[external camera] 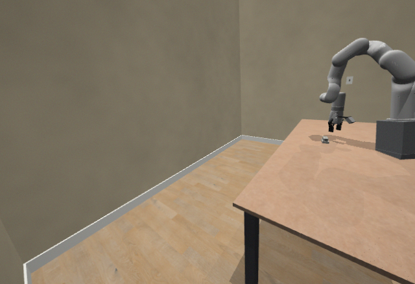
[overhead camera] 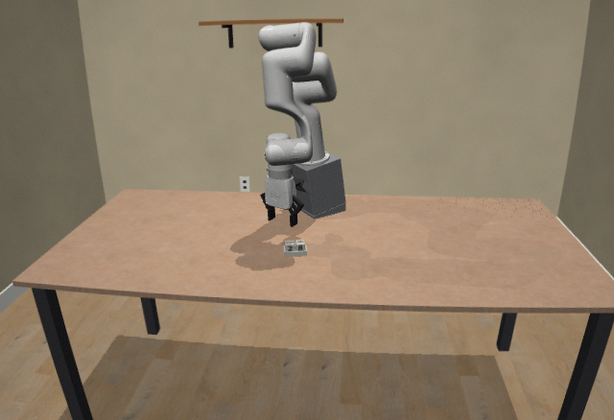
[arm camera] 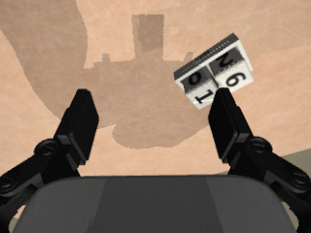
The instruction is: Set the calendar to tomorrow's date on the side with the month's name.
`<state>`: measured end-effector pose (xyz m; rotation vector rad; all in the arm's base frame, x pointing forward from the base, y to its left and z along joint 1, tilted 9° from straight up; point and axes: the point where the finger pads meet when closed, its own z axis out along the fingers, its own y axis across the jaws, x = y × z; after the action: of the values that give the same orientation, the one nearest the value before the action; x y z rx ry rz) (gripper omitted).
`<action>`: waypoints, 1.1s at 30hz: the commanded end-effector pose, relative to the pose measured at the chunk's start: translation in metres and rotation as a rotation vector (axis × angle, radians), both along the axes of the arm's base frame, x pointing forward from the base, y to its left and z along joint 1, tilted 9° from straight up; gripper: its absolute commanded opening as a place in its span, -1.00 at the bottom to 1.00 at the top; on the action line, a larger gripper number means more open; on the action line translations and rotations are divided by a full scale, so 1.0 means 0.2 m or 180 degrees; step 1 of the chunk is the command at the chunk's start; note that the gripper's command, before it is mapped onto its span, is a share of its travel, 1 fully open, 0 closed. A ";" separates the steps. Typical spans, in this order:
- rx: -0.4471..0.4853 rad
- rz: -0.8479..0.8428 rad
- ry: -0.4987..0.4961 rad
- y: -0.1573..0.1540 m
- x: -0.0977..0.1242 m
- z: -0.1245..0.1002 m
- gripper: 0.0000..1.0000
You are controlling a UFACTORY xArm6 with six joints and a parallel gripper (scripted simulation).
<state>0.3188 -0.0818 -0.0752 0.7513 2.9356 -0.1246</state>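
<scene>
The tabletop point(overhead camera: 198, 276) point(external camera: 321, 187), light reddish brown, carries everything. Upon it stands the grey arm point(overhead camera: 277, 81) point(external camera: 350, 51), on a dark grey base box point(overhead camera: 326, 190) point(external camera: 388, 138). The arm bends over and its hand point(overhead camera: 282, 220) point(external camera: 334, 129) point(arm camera: 153, 103) hangs above the tabletop, with the fingers pointing down. The hand is fully open and holds nothing.

The calendar's tray point(overhead camera: 295, 253) point(external camera: 325, 142) point(arm camera: 206, 57) is small and pale, and it rests on the tabletop, apart from the hand. Seen from the hand, it is at about five o'clock in the top view and seven o'clock in the exterior view. In the wrist view it lies at two o'clock from the middle, turned at an angle; its long wall there looks dark.

Inside the tray are two white cubes with dark digits, side by side. In the top view, the "2" cube point(overhead camera: 290, 247) point(arm camera: 235, 79) is at nine o'clock from the "8" cube point(overhead camera: 300, 246) point(arm camera: 202, 97), both digits upright. On their upper faces, the wrist view shows 1 and 6, respectively. The month's name I cannot read.
</scene>
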 end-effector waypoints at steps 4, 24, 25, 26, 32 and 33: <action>-0.0043 -0.0006 -0.0024 -0.02 0.02 -0.09 1.00; -0.0042 -0.0006 -0.0024 -0.02 0.02 -0.11 1.00; -0.0042 -0.0006 -0.0024 -0.02 0.02 -0.11 1.00; -0.0042 -0.0006 -0.0024 -0.02 0.02 -0.11 1.00; -0.0042 -0.0006 -0.0024 -0.02 0.02 -0.11 1.00; -0.0042 -0.0006 -0.0024 -0.02 0.02 -0.11 1.00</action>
<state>0.3219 -0.0851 -0.0981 0.7524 2.9299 -0.1376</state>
